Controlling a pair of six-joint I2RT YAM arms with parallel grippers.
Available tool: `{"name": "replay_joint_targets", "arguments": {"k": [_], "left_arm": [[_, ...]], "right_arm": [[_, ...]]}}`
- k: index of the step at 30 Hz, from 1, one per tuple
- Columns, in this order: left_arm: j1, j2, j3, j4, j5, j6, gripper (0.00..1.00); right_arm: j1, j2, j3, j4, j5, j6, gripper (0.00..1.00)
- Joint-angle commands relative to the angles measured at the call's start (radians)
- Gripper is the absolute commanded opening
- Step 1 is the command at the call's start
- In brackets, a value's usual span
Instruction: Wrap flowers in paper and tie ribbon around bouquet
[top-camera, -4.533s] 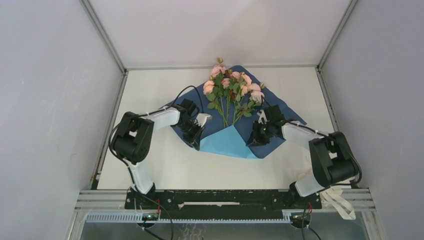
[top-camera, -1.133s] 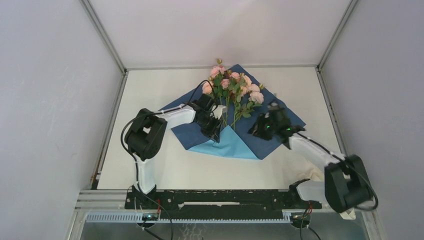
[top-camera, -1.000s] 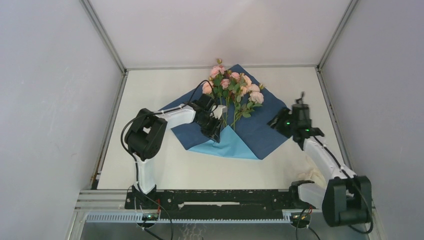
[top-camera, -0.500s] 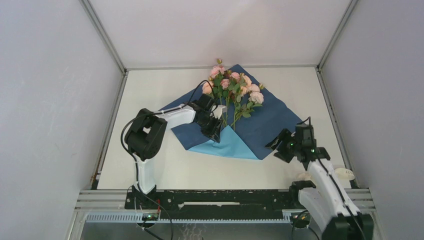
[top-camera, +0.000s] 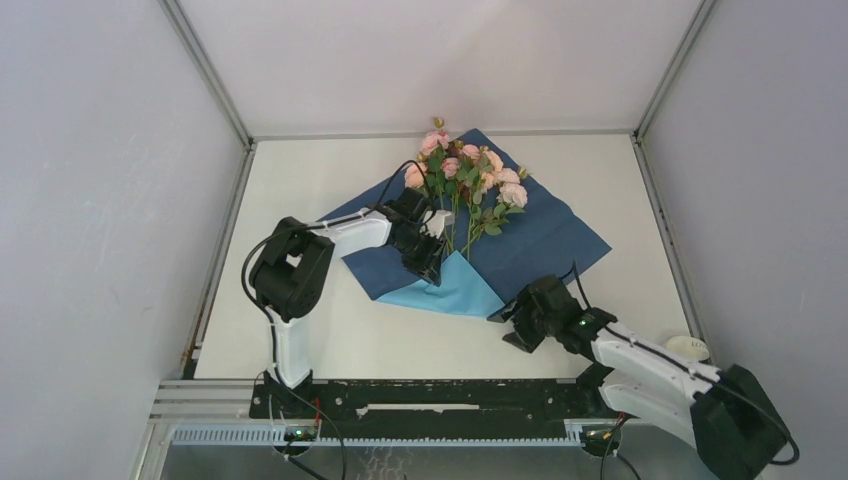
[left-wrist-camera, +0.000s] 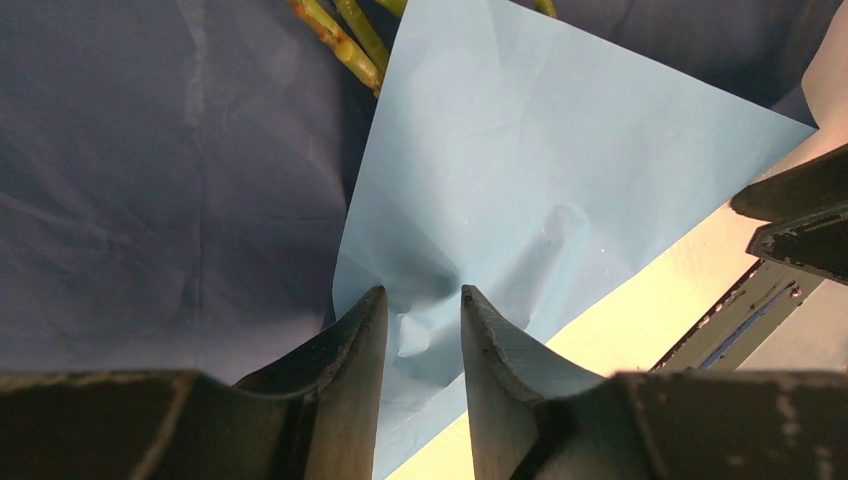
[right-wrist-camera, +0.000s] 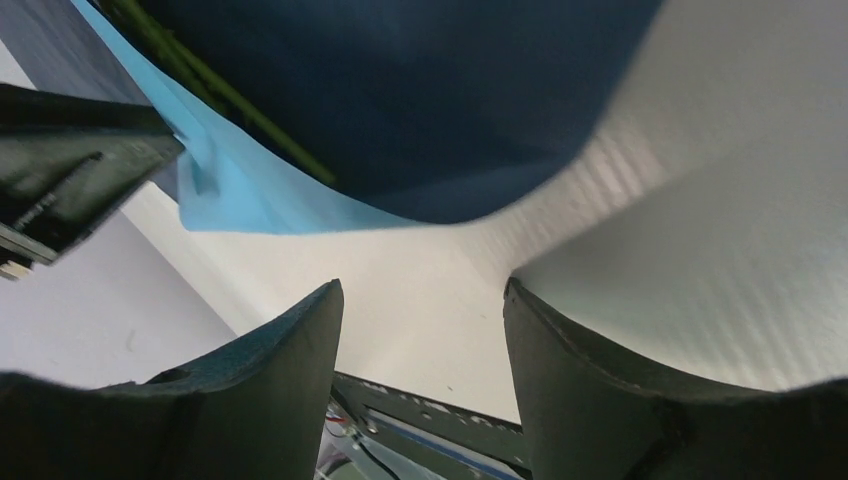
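The blue paper (top-camera: 545, 230) lies as a diamond on the table, its near corner folded up into a lighter blue flap (top-camera: 455, 288). The pink flowers (top-camera: 465, 170) lie on it, stems pointing toward me. My left gripper (top-camera: 428, 262) stands on the flap's left edge. In the left wrist view its jaws (left-wrist-camera: 420, 292) are a little apart, with a pucker of light-blue paper (left-wrist-camera: 520, 170) between the tips and green stems (left-wrist-camera: 345, 40) beyond. My right gripper (top-camera: 510, 322) hovers open and empty at the paper's near corner (right-wrist-camera: 400, 100), over bare table (right-wrist-camera: 422, 288). A bit of cream ribbon (top-camera: 690, 348) shows at the right front.
White table (top-camera: 330, 170) enclosed by grey walls on three sides, with metal frame rails (top-camera: 205, 70) at the back corners. The black base rail (top-camera: 450, 395) runs along the near edge. The right arm's forearm (top-camera: 640, 350) lies low across the right front.
The right arm left the paper's right side, swung back along the right edge and came in low to the paper's near corner, its jaws opening wider. The left gripper stayed on the flap.
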Motion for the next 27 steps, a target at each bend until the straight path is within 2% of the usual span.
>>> {"name": "replay_joint_targets", "arguments": {"k": [1,5,9,14,16,19,22,24,27], "left_arm": [[-0.015,0.013,0.010,0.030,-0.032,-0.001,0.40],[-0.015,0.016,0.010,0.028,-0.024,-0.004,0.40],[-0.015,0.012,0.016,0.024,-0.002,-0.005,0.40],[-0.019,-0.003,0.018,0.019,0.034,0.007,0.41],[-0.026,-0.021,0.021,0.015,0.067,0.025,0.43],[-0.032,-0.054,0.037,0.011,0.064,0.060,0.46],[-0.032,-0.074,0.057,0.013,-0.008,0.091,0.50],[-0.032,-0.064,0.066,0.018,-0.040,0.092,0.61],[-0.033,-0.026,0.088,0.017,-0.053,0.091,0.66]], "right_arm": [[0.016,0.106,0.027,0.131,0.097,0.050,0.70],[0.020,0.131,0.024,0.120,0.179,0.066,0.69],[0.016,0.146,0.054,0.085,0.292,0.031,0.60],[0.019,0.238,0.089,0.096,0.288,-0.038,0.53],[0.023,0.262,0.102,0.096,0.298,-0.066,0.47],[0.027,0.265,0.110,0.097,0.306,-0.094,0.36],[0.031,0.233,0.123,0.068,0.330,-0.128,0.25],[0.031,0.204,0.130,0.050,0.349,-0.156,0.24],[0.031,0.164,0.130,0.053,0.354,-0.196,0.25]]}}
